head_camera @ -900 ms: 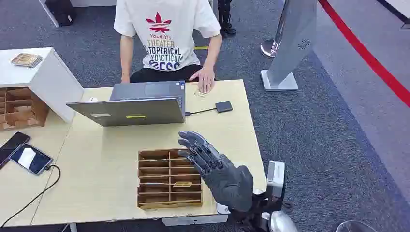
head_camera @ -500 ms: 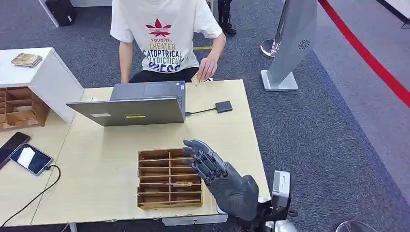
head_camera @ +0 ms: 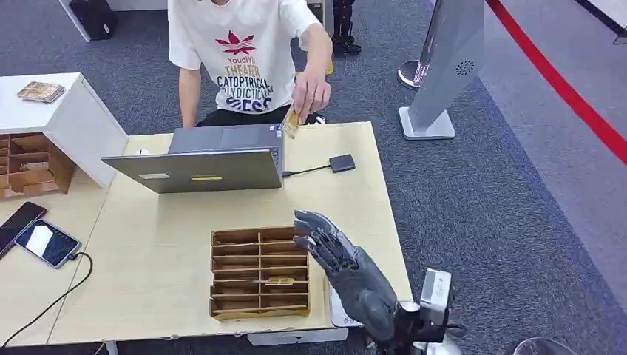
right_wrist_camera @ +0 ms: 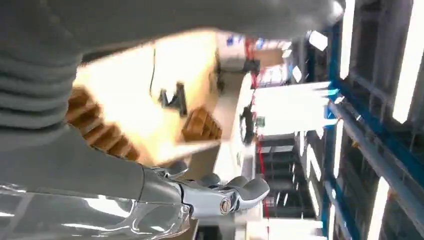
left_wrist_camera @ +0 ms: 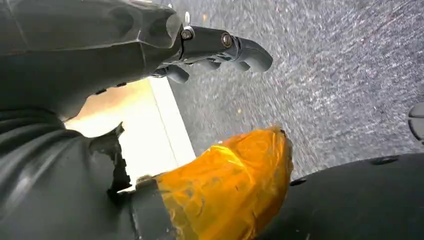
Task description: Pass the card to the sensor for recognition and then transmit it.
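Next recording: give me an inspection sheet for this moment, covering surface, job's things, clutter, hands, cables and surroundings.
Surface: pale wooden table, a second one abutting it on the left.
Job's things: card held by the person's hand above the far table edge; small black sensor flat on the table; wooden divider tray, one card lying in a slot.
Clutter: open laptop; two phones on the left table.
Hands: right hand raised over the tray's right edge, fingers spread, holding nothing; left hand hanging over the carpet, fingers open, nothing in them.
Cables: one from laptop to sensor; one from a phone.
Surroundings: grey carpet, red barrier belt, white kiosk stand.
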